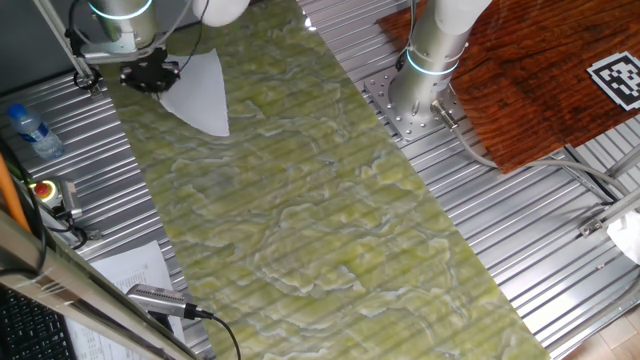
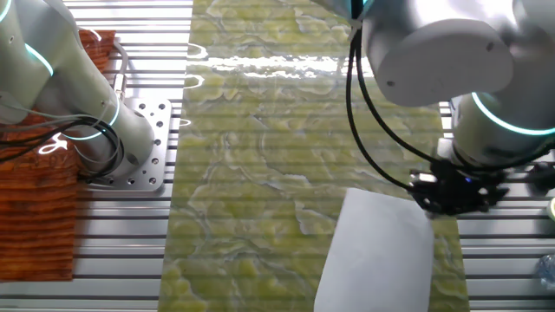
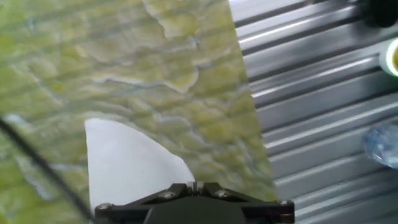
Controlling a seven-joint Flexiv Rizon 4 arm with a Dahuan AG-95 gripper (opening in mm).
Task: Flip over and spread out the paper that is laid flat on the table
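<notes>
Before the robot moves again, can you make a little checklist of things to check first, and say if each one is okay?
1. Is the paper in the hand? Ok: in the hand view the jaws are shut on its edge.
2. Is the paper off the table? Ok in part: one side is lifted, but whether the far edge touches, cannot tell.
3. Is there bare table to spread it on? Ok: the long green stretch shows nothing lying on it.
4. Is the paper unfolded? Cannot tell: it curves, with no crease showing.
5. Is the water bottle out of the way? Ok: it lies on the ribbed metal, off the table.
</notes>
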